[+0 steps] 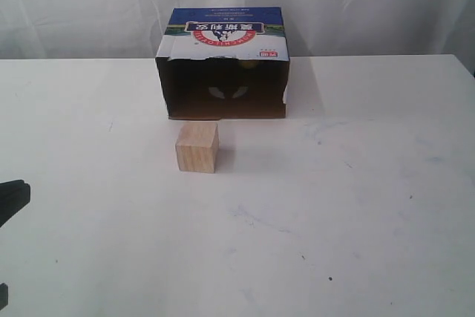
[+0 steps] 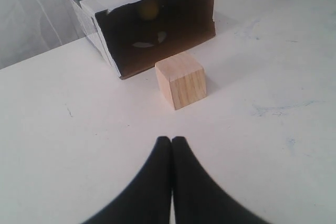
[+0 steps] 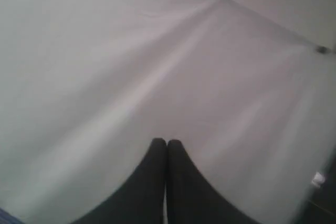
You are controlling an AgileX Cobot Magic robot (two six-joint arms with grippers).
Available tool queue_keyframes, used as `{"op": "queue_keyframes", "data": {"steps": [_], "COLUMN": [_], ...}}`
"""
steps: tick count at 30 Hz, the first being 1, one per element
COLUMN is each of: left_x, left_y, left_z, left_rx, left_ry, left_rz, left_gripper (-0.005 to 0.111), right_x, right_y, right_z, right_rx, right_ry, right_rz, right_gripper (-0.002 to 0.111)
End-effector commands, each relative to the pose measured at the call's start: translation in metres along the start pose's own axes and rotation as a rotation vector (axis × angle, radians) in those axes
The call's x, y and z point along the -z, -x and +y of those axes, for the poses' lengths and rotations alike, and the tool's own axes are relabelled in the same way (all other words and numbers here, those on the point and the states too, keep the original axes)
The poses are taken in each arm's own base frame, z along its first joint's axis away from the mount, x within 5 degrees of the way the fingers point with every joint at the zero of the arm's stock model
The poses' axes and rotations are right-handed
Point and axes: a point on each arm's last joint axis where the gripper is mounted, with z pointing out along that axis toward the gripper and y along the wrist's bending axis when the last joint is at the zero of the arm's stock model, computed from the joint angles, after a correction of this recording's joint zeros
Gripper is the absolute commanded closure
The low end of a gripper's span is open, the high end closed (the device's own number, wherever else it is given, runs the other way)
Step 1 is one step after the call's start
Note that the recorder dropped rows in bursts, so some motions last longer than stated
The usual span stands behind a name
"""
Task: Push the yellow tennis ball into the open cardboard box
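The open cardboard box [image 1: 223, 72] lies on its side at the back of the white table [image 1: 356, 206], its dark opening facing forward. The yellow tennis ball [image 2: 148, 9] rests deep inside the open cardboard box [image 2: 157, 30], dim in its shadow. In the left wrist view my left gripper [image 2: 171, 140] is shut with nothing between its fingers. It hovers over the table well short of the box, with the wooden cube between them. My right gripper [image 3: 166, 142] is shut as well, empty, and faces only a pale surface; it does not show in the exterior view.
A pale wooden cube [image 1: 197, 147] stands just in front of the box opening, also seen as the wooden cube [image 2: 181, 80] from the left wrist. A dark part of the left arm [image 1: 12, 197] shows at the left edge. White curtain hangs behind the table.
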Motion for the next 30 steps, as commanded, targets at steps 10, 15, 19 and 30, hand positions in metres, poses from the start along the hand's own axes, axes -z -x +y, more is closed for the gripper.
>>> {"op": "queue_keyframes", "data": {"steps": [10,15,19,30], "left_x": [0.001,0.001,0.001,0.001], "left_y": [-0.001,-0.001,-0.001,-0.001], "left_z": [-0.001,-0.001,-0.001,-0.001], "left_rx": [0.030,0.030,0.030,0.030], "left_ry": [-0.011,-0.011,-0.011,-0.011], "left_rz": [-0.006,-0.006,-0.006,-0.006], "left_gripper": [0.107,0.107,0.107,0.107], "right_x": [0.099,0.095,0.088,0.103], "right_y": [0.020,0.017,-0.023,-0.162], "right_z": [-0.029,-0.021,-0.003,0.075], "right_rx": [-0.092,-0.011,-0.157,-0.354], "right_ry": [-0.391,-0.330,-0.267,-0.049], "right_rz": [0.032,0.006,0.116,0.482], "right_gripper": [0.108,0.108,0.108,0.108]}}
